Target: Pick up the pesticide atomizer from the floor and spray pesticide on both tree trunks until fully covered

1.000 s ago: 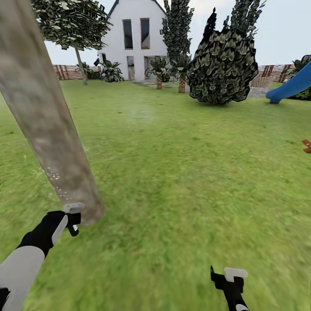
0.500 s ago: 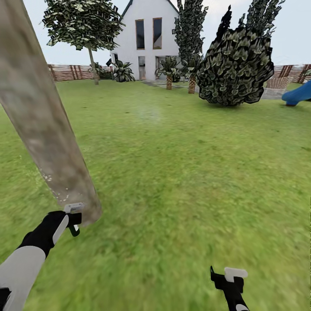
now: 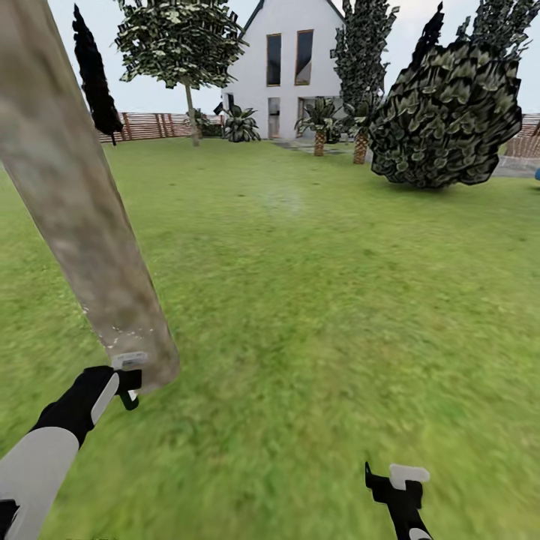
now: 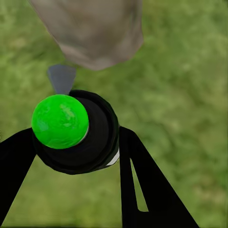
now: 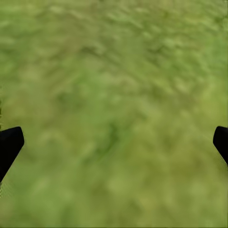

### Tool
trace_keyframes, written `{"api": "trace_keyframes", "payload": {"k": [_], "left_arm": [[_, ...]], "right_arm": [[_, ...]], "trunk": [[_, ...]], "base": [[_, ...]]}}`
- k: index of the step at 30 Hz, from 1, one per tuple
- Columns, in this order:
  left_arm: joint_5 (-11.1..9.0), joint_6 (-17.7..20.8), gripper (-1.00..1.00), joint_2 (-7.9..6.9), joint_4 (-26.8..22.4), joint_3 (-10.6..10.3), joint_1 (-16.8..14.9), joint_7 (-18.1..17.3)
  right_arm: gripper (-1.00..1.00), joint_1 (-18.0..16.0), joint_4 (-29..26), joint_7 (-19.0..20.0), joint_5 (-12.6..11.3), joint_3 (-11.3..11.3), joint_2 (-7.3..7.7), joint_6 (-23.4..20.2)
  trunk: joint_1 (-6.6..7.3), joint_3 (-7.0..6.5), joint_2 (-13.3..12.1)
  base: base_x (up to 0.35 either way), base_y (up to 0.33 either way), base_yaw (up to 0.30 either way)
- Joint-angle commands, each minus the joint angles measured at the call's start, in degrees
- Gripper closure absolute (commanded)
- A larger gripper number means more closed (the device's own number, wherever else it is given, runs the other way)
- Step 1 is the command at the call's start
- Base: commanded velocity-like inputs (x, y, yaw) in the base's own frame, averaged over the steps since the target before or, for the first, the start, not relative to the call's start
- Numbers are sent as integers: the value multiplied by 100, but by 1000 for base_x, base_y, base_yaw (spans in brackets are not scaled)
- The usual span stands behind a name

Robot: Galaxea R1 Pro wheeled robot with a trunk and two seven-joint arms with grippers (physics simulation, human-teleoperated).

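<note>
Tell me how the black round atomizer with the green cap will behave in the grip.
The black round atomizer with green cap looks rigid, so it likely won't deform. Its smooth curved body may twist or slip between the left tool's straight fingers. Set down sideways, it would probably roll.

Atomizer (image 4: 76,130): black round body with bright green cap, centre left of frame.
Nozzle (image 4: 61,78): grey wedge above the cap, pointing toward the trunk.
Left gripper (image 4: 78,156): black fingers (image 4: 142,185) clamped either side of the body.
Tree trunk (image 4: 90,31): mottled grey-tan, upper centre.
Floor (image 4: 190,95): blurred green grass.
</note>
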State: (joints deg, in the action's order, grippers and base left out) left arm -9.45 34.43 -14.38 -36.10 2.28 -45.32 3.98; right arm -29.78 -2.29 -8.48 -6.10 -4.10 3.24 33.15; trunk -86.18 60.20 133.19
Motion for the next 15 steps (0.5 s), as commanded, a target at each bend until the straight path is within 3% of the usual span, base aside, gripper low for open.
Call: {"api": "trace_keyframes", "payload": {"k": [1,5,10,13,15], "left_arm": [[-59,29,100,4,-10,0,-3,28],[-45,30,100,199,-175,1,-3,12],[-42,225,100,267,-963,-1,-88,24],[-38,530,100,270,-1025,-7,-162,24],[-25,588,100,144,-1022,130,-258,17]], "right_arm": [[-100,-1,-1,-4,-58,-47,1,16],[-100,-1,0,-4,-58,-47,7,16],[-100,-1,-2,-4,-58,-47,7,16],[-100,-1,-5,-4,-66,-47,9,16],[-100,0,0,-4,-67,-47,10,16]], "trunk": [[0,5,2],[0,5,2],[0,5,2],[0,5,2],[0,5,2]], "base": [[77,-88,277],[17,-20,277],[1,-1,277],[0,0,144],[0,0,19]]}}
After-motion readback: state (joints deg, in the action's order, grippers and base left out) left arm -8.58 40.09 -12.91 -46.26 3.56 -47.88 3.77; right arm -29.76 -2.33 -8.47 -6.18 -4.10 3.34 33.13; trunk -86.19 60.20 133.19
